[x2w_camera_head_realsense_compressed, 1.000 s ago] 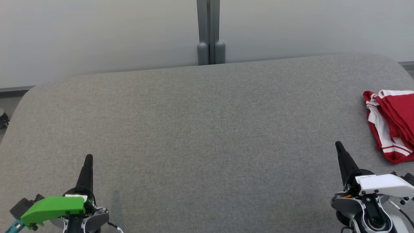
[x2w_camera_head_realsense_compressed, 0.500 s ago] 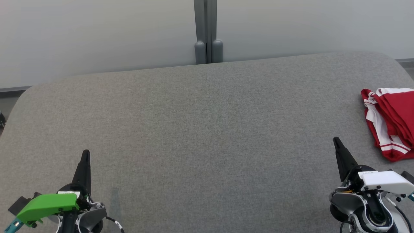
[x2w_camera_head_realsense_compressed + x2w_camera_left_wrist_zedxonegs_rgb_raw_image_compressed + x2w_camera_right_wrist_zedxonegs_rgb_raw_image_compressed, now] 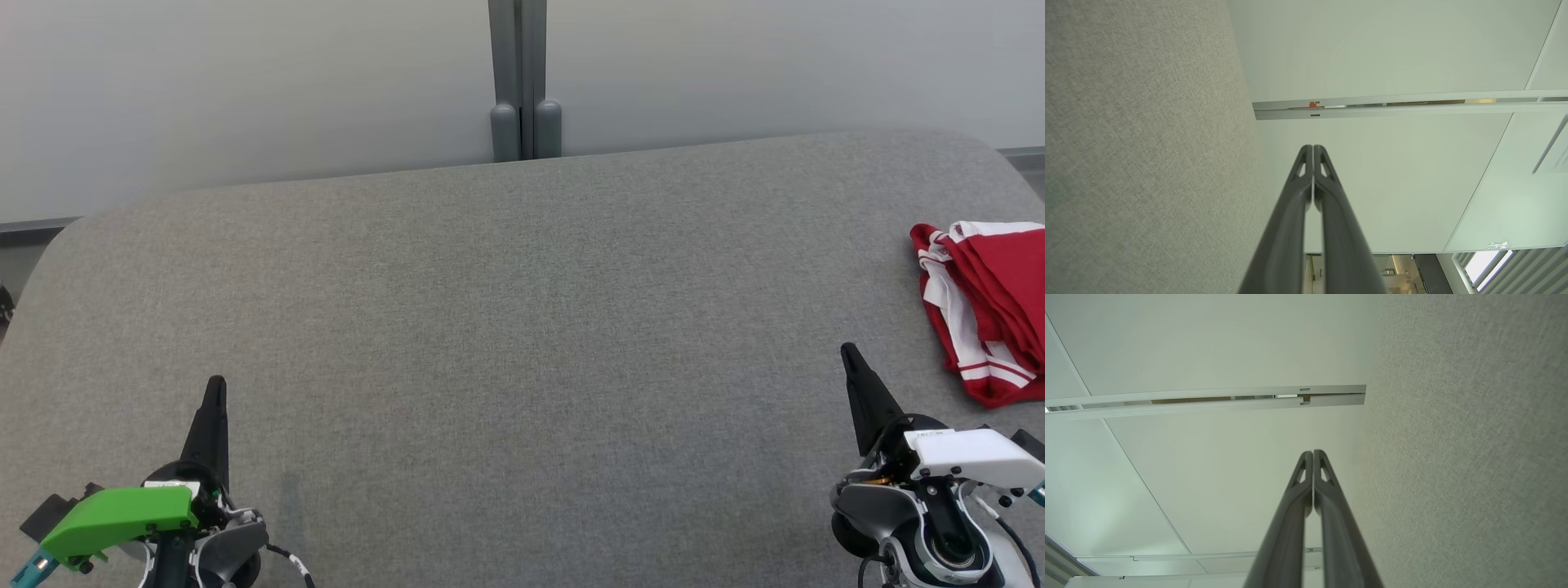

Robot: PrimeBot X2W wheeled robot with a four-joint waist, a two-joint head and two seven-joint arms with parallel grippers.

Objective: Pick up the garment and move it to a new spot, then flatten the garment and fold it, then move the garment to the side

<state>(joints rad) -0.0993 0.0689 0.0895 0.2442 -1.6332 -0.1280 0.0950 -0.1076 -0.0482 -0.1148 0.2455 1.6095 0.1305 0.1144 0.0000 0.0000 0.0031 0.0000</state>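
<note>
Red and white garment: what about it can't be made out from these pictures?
- Head view: the red and white garment runs off the right edge, so its full extent is unseen.
- Head view: its own bunched layers hide what kind of garment it is.

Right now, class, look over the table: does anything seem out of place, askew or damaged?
Only the red and white garment: it lies bunched in uneven folds far to the right on the grey table, running past the head view's edge. Nothing looks spilled or damaged.
</note>
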